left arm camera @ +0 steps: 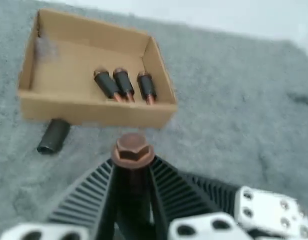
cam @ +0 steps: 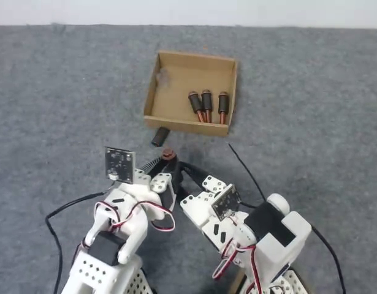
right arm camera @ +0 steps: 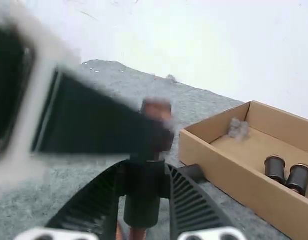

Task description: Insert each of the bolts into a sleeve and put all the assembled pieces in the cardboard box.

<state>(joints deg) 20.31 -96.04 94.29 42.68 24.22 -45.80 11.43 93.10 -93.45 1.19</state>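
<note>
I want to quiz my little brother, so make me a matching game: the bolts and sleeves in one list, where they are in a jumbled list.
Things:
1. copper hex-head bolt in a black sleeve
2. loose black tube-shaped sleeve
3. three black-sleeved copper bolts

Places:
A. inside the brown cardboard box
B. lying on the grey carpet outside the box
C. clamped by the fingers of the left gripper and the right gripper

Pairs: 1-C; 2-B; 3-A

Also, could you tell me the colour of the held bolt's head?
Copper-brown bolt head, best seen in the left wrist view.
</note>
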